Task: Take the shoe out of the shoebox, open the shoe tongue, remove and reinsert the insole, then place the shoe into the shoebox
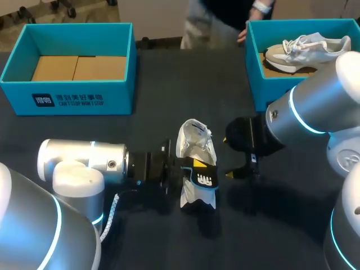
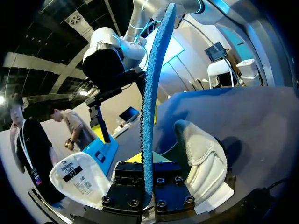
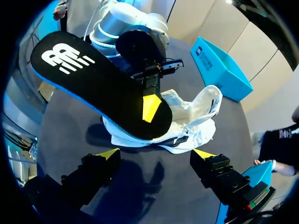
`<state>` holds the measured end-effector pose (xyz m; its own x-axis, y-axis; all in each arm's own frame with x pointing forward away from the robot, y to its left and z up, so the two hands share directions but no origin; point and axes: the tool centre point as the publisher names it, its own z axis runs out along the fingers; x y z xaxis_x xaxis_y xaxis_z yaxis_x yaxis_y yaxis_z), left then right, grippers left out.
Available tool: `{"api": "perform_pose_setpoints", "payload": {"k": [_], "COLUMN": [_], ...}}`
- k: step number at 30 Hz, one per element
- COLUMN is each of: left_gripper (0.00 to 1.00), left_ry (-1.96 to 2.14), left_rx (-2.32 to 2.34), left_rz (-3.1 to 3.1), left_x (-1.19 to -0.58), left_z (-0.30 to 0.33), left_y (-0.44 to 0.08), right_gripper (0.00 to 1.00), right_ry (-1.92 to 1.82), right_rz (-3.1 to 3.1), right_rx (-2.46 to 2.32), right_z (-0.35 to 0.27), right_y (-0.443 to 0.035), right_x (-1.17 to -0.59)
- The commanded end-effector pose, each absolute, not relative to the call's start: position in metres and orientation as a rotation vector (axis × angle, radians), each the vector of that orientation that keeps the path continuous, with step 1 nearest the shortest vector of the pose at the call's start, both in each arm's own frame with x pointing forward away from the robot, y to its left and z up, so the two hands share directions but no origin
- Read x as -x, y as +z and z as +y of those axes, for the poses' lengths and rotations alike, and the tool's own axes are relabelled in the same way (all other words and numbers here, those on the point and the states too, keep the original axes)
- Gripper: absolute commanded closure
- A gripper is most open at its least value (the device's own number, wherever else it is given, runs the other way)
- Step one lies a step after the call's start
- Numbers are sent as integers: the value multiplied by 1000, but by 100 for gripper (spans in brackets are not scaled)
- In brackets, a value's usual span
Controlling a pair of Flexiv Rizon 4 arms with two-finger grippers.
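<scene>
Since the white mesh sneaker (image 1: 196,143) already lies on the dark worktop (image 1: 67,129) just below the middle of the frame, outside both boxes, the taking-out step looks finished. Its tongue seems pulled open too, as far as the wrist views show. The flat black insole with a white logo and blue underside (image 1: 205,181) is also out of the shoe. The left hand (image 1: 194,169) has it clamped between both fingers and holds it just over the sneaker's near end, with one edge sticking up. The right hand (image 1: 228,158) hovers just to the right of the sneaker, its yellow-tipped fingers spread apart and holding nothing. Judging by this, the removal half of the insole step is complete. What remains is to slide the insole back in, seat it flat, and carry the sneaker to a box. In the upper left of the frame, the teal cardboard shoebox (image 1: 121,98) holds only a brown cardboard liner (image 1: 79,67), so it looks like the likely destination. In the upper right, well apart from the hands, a second teal box (image 1: 264,84) holds another pale lace-up sneaker (image 1: 306,50) lying on its side.
</scene>
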<state>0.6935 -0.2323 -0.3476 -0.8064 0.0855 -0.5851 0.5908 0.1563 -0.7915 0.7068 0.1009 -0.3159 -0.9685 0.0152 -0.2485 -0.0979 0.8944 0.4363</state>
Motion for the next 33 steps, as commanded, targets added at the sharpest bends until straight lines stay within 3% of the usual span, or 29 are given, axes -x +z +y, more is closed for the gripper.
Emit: {"api": "perform_pose_setpoints", "payload": {"k": [1, 9, 10, 11, 12, 14, 18, 27, 33], "left_gripper": [100, 100, 95, 74, 69, 72, 66, 69, 76], "left_ry": [-1673, -1658, -1659, -1665, -1667, -1671, -1673, -1626, -1537], "left_rx": [-633, -612, -612, -616, -622, -625, -635, -657, -654], "left_rz": [2050, 2061, 2058, 2046, 2036, 2030, 2015, 2058, 2115], "left_x": [-697, -704, -703, -703, -702, -702, -701, -691, -685], "left_z": [-240, -236, -236, -236, -236, -236, -236, -229, -218], "left_y": [-357, -359, -357, -354, -350, -346, -340, -326, -320], "right_gripper": [0, 0, 0, 0, 0, 0, 0, 0, 0], "right_ry": [668, 668, 668, 668, 668, 668, 668, 668, 668], "right_rz": [2813, 2813, 2813, 2813, 2813, 2813, 2813, 2813, 2813], "right_rx": [61, 61, 61, 61, 61, 61, 61, 61, 61], "right_z": [101, 101, 101, 101, 101, 101, 101, 101, 101], "right_y": [-317, -317, -317, -317, -317, -317, -317, -317, -317], "right_x": [-706, -706, -706, -706, -706, -706, -706, -706, -706]}}
